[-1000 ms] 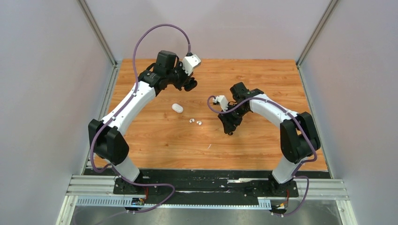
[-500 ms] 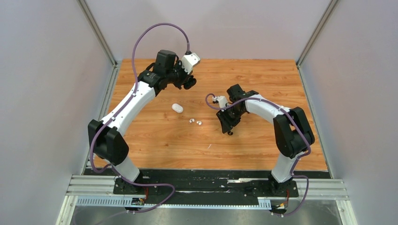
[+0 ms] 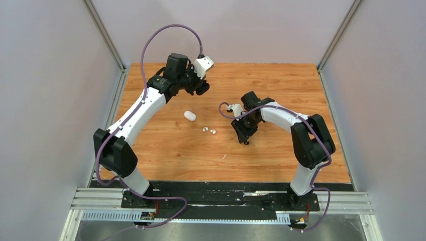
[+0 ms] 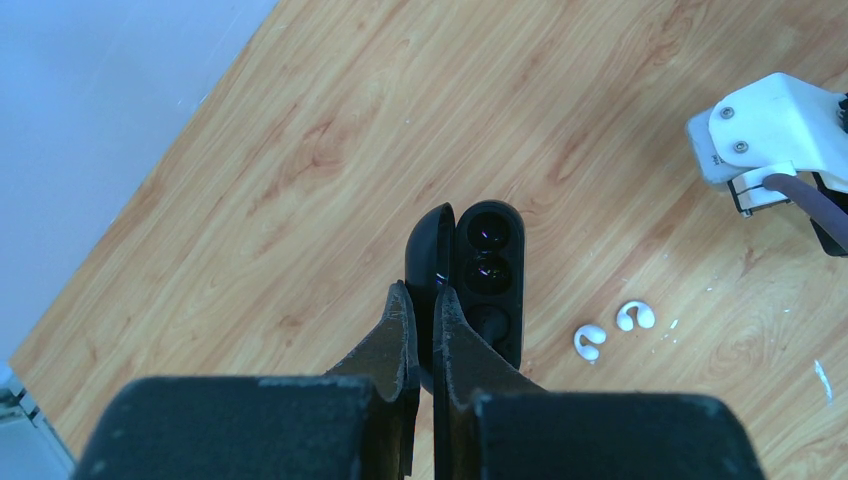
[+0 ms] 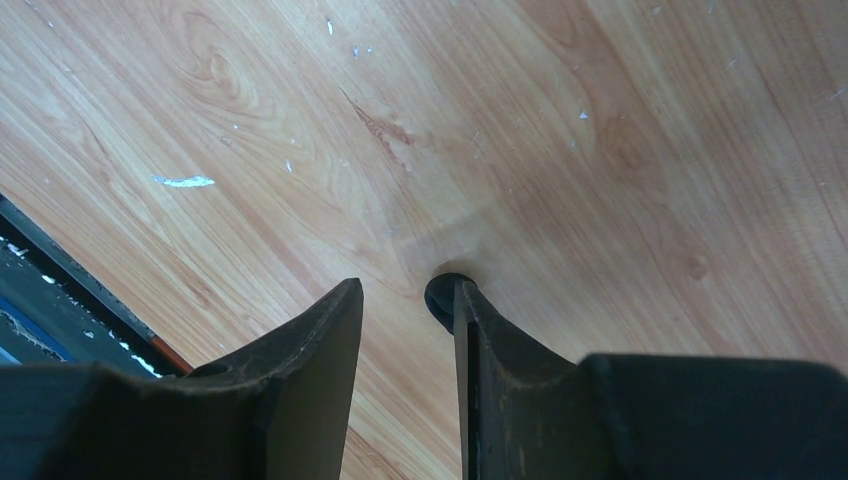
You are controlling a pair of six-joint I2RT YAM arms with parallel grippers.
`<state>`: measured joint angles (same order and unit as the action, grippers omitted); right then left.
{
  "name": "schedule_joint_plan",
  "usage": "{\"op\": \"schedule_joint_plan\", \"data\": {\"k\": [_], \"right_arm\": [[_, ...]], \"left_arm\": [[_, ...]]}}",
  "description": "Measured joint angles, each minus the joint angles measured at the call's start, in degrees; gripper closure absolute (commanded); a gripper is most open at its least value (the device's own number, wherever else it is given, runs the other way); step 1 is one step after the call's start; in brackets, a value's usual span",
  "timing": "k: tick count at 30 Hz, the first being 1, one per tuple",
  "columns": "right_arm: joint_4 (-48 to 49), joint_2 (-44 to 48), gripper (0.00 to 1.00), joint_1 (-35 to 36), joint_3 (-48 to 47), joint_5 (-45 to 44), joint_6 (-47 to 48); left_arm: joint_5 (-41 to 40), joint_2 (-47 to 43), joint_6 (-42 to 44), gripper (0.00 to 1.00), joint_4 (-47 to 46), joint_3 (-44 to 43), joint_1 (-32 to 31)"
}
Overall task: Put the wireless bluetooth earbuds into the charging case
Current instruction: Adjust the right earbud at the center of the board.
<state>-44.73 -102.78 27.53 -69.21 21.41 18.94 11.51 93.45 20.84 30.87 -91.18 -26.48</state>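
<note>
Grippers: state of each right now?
Left gripper: shut on the black charging case, pinching its open lid.
Right gripper: open; a black earbud sits by one fingertip, not clamped.

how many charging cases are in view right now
2. A white case lies on the table between the two arms. A black case hangs open in the left gripper, which is clamped on its lid, above the table's far left. None seems hidden.

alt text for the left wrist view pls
The left gripper is shut on the lid of an open black charging case, over the wooden table. Two white earbuds lie on the table to its right.
</note>
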Motion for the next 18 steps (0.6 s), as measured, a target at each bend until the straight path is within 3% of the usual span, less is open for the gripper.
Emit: {"op": "schedule_joint_plan", "data": {"k": [18], "right_arm": [[0.98,-0.31,0.63,0.04,0.92,-2.29,0.22]], "left_arm": [[-0.48,0.0,0.04,1.0,0.0,0.0,0.0]]}}
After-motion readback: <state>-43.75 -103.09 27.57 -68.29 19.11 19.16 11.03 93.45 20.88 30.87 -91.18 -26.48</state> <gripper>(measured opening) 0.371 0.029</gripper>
